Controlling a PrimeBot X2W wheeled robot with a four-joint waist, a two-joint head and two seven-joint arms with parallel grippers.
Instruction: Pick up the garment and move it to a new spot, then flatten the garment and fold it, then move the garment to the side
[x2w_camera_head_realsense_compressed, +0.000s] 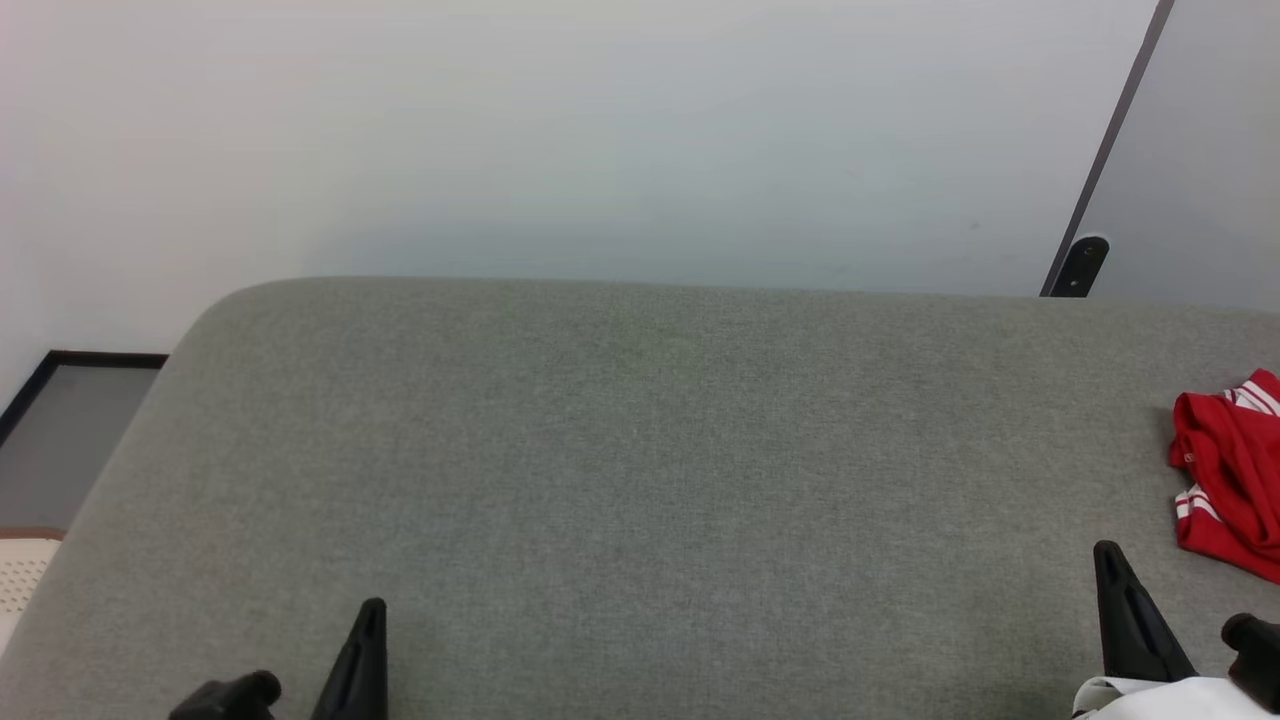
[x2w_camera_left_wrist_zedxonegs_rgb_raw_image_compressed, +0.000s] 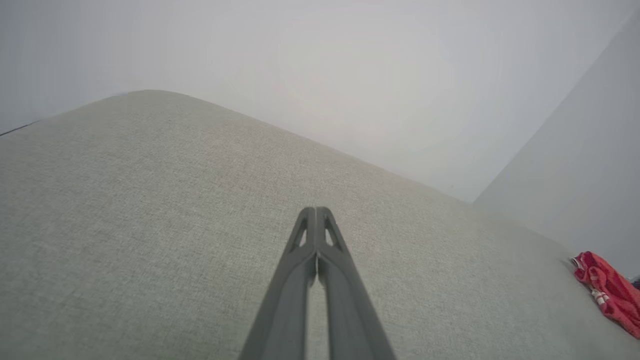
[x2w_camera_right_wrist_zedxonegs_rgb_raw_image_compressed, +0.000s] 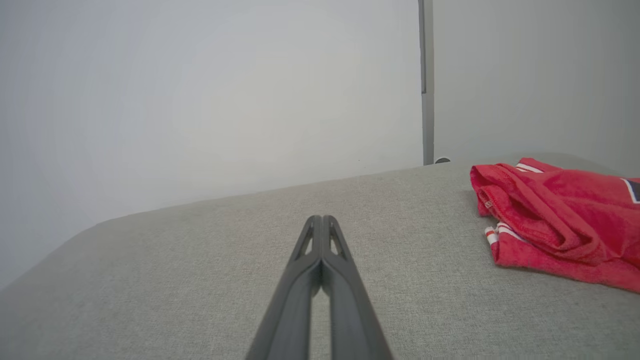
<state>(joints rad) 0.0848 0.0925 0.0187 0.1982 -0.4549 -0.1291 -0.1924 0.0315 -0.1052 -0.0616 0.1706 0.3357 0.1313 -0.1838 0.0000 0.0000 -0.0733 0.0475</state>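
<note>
The garment (x2w_camera_head_realsense_compressed: 1230, 470) is a crumpled bright-red cloth with thin red-and-white stripes, lying at the far right of the grey upholstered surface (x2w_camera_head_realsense_compressed: 640, 480), cut by the frame edge. It also shows as the garment (x2w_camera_right_wrist_zedxonegs_rgb_raw_image_compressed: 555, 220) in the right wrist view and the garment (x2w_camera_left_wrist_zedxonegs_rgb_raw_image_compressed: 607, 290) at the left wrist view's lower right. My right gripper (x2w_camera_head_realsense_compressed: 1108, 552) rises at the lower right, just left of and nearer than the garment, apart from it. Its tips (x2w_camera_right_wrist_zedxonegs_rgb_raw_image_compressed: 321, 220) are shut together on nothing. My left gripper (x2w_camera_head_realsense_compressed: 372, 610) stands at the lower left, shut and empty (x2w_camera_left_wrist_zedxonegs_rgb_raw_image_compressed: 316, 212).
A pale wall (x2w_camera_head_realsense_compressed: 600, 140) runs behind the surface's far edge. A dark vertical strip with a black foot (x2w_camera_head_realsense_compressed: 1080, 265) stands at the back right beside a grey panel (x2w_camera_head_realsense_compressed: 1200, 150). Off the left edge lie a dark-framed floor patch (x2w_camera_head_realsense_compressed: 70, 420) and a pale perforated object (x2w_camera_head_realsense_compressed: 20, 575).
</note>
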